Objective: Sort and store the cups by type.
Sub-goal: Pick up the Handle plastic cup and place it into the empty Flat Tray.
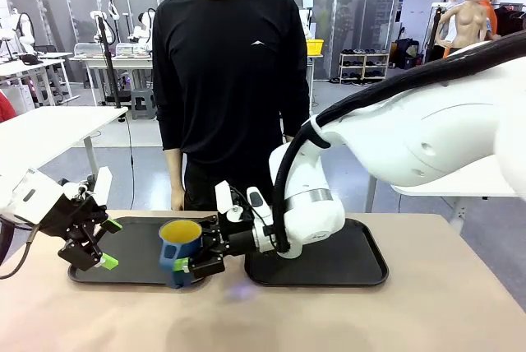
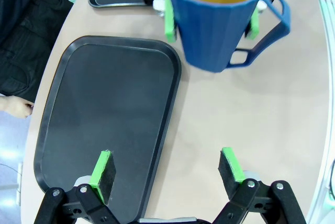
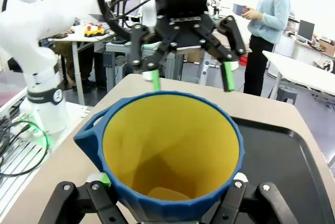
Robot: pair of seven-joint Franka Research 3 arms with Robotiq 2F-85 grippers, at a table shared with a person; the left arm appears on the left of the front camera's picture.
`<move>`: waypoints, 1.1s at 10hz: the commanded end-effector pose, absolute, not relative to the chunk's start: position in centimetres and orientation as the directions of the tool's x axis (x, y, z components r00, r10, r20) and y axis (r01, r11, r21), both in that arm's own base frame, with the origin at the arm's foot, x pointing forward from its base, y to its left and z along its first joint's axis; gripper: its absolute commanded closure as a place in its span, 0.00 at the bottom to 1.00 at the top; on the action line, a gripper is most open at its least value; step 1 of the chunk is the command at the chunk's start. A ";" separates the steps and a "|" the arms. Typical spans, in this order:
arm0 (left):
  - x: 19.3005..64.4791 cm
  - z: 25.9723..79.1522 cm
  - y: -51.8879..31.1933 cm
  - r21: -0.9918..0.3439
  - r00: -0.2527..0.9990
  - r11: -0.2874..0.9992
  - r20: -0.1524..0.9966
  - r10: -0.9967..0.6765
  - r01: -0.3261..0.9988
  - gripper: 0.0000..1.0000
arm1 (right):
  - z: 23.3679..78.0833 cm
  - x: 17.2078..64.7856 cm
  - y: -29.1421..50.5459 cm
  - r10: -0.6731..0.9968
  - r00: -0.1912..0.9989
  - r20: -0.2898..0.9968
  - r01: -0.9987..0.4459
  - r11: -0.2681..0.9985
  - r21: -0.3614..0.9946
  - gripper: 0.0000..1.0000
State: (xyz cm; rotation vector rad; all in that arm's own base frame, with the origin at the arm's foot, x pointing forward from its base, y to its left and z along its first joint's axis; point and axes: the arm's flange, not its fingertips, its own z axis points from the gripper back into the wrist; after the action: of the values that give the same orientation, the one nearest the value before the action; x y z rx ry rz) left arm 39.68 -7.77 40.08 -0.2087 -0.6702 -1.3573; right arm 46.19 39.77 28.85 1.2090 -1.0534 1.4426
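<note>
Between the right fingers (image 3: pixel 102 179) sits the blue mug (image 3: pixel 170 156), clamped.

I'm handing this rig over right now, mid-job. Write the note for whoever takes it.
Right end effector: shut on the blue mug, holding it upright at the near right edge of the left tray.
Left end effector: open, holding nothing, over the left tray's left part.
Right tray: a pale green cup on it, mostly hidden.
Done: mug grasped.
Left: set the mug down and release.
</note>
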 end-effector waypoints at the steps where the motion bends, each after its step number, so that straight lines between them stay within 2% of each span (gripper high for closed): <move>1: 39.6 40.0 -7.8 0.252 0.061 0.232 0.543 -0.837 0.940 0.00 | 28.3 47.7 42.8 0.110 -0.044 0.993 -0.992 -0.121 -0.030 0.57; 8: 39.6 40.0 -7.8 0.252 0.061 0.232 0.543 -0.837 0.940 0.00 | 27.1 52.2 46.3 0.102 -0.033 0.994 -0.994 0.100 -0.043 0.57; 11: 39.6 40.0 -7.8 0.252 0.061 0.232 0.543 -0.837 0.940 0.00 | 25.9 52.9 47.2 0.116 -0.025 0.993 -0.988 0.150 -0.042 0.57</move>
State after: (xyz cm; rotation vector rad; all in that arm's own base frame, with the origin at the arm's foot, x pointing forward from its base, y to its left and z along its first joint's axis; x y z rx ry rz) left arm 39.68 -7.78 40.08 -0.2086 -0.6703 -1.3573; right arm 52.83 46.38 26.55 1.0379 -1.1864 1.1917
